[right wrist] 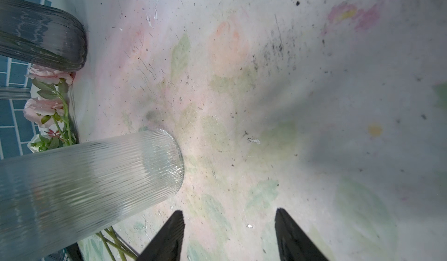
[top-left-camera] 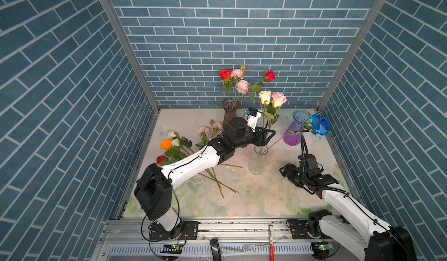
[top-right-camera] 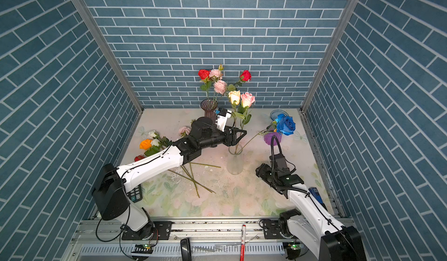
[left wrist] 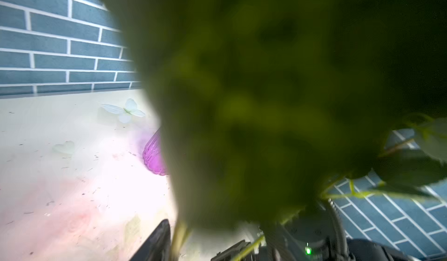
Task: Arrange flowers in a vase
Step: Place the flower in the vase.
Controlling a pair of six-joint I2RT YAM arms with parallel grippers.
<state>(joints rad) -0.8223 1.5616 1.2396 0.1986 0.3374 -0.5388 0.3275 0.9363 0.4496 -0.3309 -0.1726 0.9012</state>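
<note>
A clear ribbed vase (top-left-camera: 257,162) (top-right-camera: 235,163) (right wrist: 92,182) stands mid-table and holds a cream rose (top-left-camera: 264,97), a pink rose (top-left-camera: 279,99) and a blue rose (top-left-camera: 320,124) that leans far right. My left gripper (top-left-camera: 269,134) (top-right-camera: 241,133) (left wrist: 203,233) hovers just above the vase mouth, jaws apart around the thin green stems. Blurred leaves (left wrist: 266,90) fill most of the left wrist view. My right gripper (top-left-camera: 285,171) (right wrist: 229,213) sits low to the right of the vase, open, with bare table between its fingers. Several loose flowers (top-left-camera: 173,143) lie at the table's left.
A brown vase (top-left-camera: 229,110) with red and pink blooms stands at the back. A blue-purple vase (top-left-camera: 296,129) stands back right, beside the blue rose. Loose stems (top-left-camera: 217,182) cross the table under my left arm. A calculator (top-right-camera: 135,194) lies front left.
</note>
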